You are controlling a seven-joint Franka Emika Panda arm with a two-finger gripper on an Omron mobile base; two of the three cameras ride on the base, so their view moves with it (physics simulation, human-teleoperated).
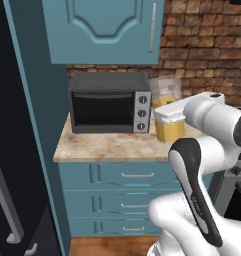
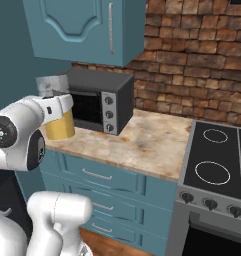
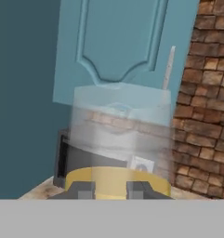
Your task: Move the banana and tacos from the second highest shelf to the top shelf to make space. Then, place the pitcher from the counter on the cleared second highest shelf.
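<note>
The pitcher (image 1: 169, 131), clear with orange-yellow juice in its lower part, is at the counter (image 1: 102, 146) just right of the toaster oven. My gripper (image 1: 171, 114) reaches in from the right at about the pitcher's mid-height and is shut on it. From the other side the pitcher (image 2: 60, 127) shows above and below my white hand (image 2: 57, 107) at the left end of the counter (image 2: 142, 145). The hand view has the pitcher (image 3: 118, 139) right above my gripper (image 3: 111, 189). I cannot tell whether its base touches the counter. The banana, the tacos and both shelves are out of view.
A black and silver toaster oven (image 1: 109, 102) stands on the counter's left part, under a teal wall cabinet (image 1: 104, 30). A dark door with a grey handle (image 1: 7, 150) fills the left. A stove (image 2: 217, 160) adjoins the counter on the right, with a brick wall (image 2: 192, 60) behind.
</note>
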